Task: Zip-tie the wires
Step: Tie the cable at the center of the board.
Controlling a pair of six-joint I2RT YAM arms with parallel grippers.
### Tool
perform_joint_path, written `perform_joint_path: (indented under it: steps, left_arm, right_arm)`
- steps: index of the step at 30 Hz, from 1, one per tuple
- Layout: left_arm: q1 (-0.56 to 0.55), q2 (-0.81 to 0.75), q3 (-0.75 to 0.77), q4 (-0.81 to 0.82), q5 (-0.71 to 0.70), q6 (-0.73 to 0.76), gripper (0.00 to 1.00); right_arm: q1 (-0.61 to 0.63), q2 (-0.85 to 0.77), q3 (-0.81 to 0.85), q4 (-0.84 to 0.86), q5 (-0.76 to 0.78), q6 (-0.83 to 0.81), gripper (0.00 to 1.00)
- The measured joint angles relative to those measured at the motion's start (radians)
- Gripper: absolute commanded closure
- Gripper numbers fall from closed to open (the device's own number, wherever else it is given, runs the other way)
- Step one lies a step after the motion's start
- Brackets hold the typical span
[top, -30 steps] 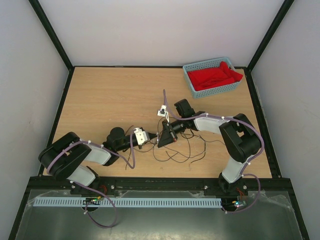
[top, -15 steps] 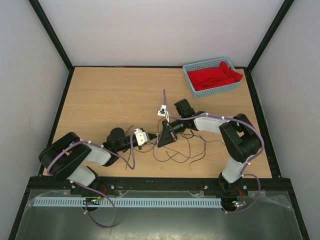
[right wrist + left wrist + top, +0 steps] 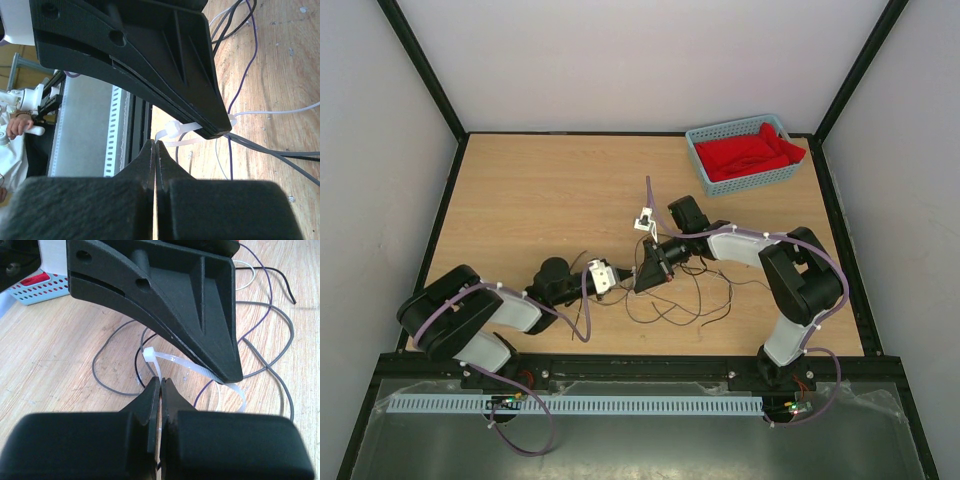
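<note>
The zip tie (image 3: 175, 362) is a pale strip bent into a loop just above the table. Its head (image 3: 176, 128) shows clearly. My left gripper (image 3: 161, 381) is shut on the strip next to the head. My right gripper (image 3: 155, 142) is shut on another stretch of the same strip. From above, the two grippers meet tip to tip, left (image 3: 623, 283) and right (image 3: 639, 286). The wires (image 3: 672, 306) lie in loose thin loops on the wood below and to the right of them, and some of the wires (image 3: 272, 372) pass through the loop. Grey and purple strands of the wires (image 3: 280, 152) run under the left gripper's tip.
A blue basket (image 3: 736, 126) holding a red cloth (image 3: 750, 153) stands at the back right corner. Black frame rails border the wooden table (image 3: 540, 200), and a metal channel runs along the near edge (image 3: 620, 405).
Both grippers stay shut on the zip tie. The right gripper has shifted slightly towards the left one. The wires have hardly moved.
</note>
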Motion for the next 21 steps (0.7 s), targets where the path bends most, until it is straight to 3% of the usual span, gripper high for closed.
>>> perform_joint_path:
  steps: [21]
  left_arm:
    - [-0.041, -0.032, -0.011, 0.000, -0.062, 0.068, 1.00]
  right_arm:
    - [-0.032, 0.001, 0.011, -0.001, 0.000, 0.068, 1.00]
